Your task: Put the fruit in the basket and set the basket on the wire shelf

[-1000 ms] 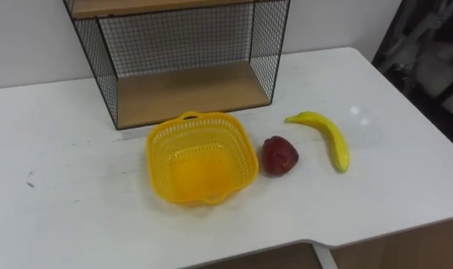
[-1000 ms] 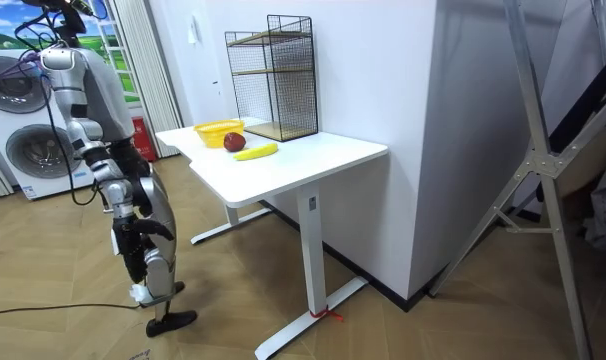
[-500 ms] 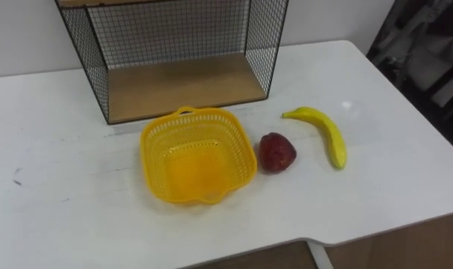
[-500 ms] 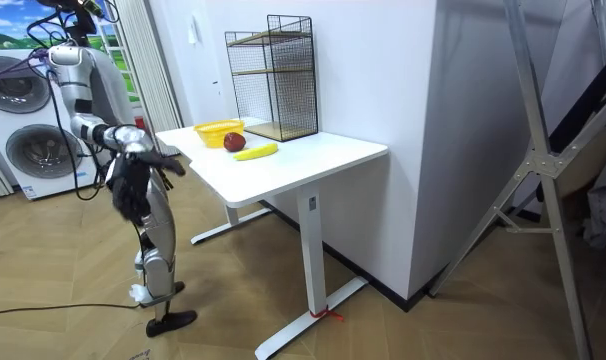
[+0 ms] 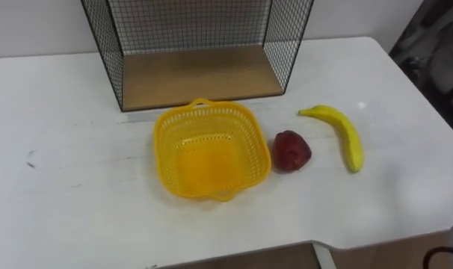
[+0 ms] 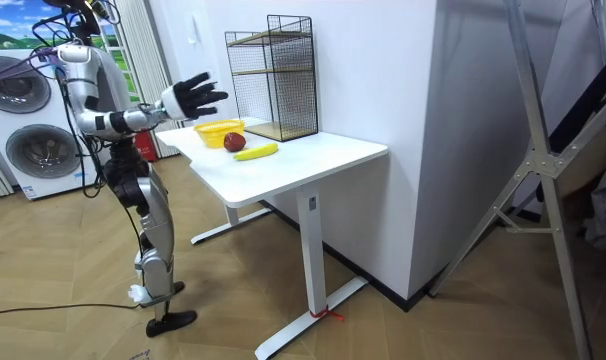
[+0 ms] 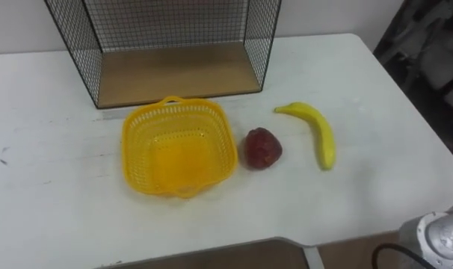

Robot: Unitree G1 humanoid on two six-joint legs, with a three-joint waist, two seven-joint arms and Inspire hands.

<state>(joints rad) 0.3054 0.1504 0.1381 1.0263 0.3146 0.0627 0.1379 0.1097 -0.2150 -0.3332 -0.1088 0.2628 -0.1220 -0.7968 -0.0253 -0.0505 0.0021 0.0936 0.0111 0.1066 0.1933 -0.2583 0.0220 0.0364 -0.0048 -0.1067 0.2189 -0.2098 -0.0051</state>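
1 basket [image 5: 169, 142], 1 red fruit [image 5: 291, 151], 1 banana [image 5: 347, 137], 1 wire shelf [image 5: 200, 75], on table [image 5: 62, 194].

1. Both eye views sit on the robot's head, looking steeply down at the tabletop [image 5: 62, 202] from close up. They show the same patch, slightly offset.
2. Room view stands well off to the side — whole robot, and the same basket [image 5: 209, 152], from afar.

We see a yellow basket [image 5: 204, 107] with a fine lattice of small holes in its walls. The banana [image 5: 348, 135] is yellow, and the other fruit [image 5: 291, 151] is dark red. The wire shelf [image 5: 200, 75] is black square mesh around a light brown wooden board. The table [image 5: 69, 202] is white with a few faint dark marks. The right robot hand [image 6: 191, 97] is black, and the floor [image 6: 63, 260] is pale wood in herringbone.
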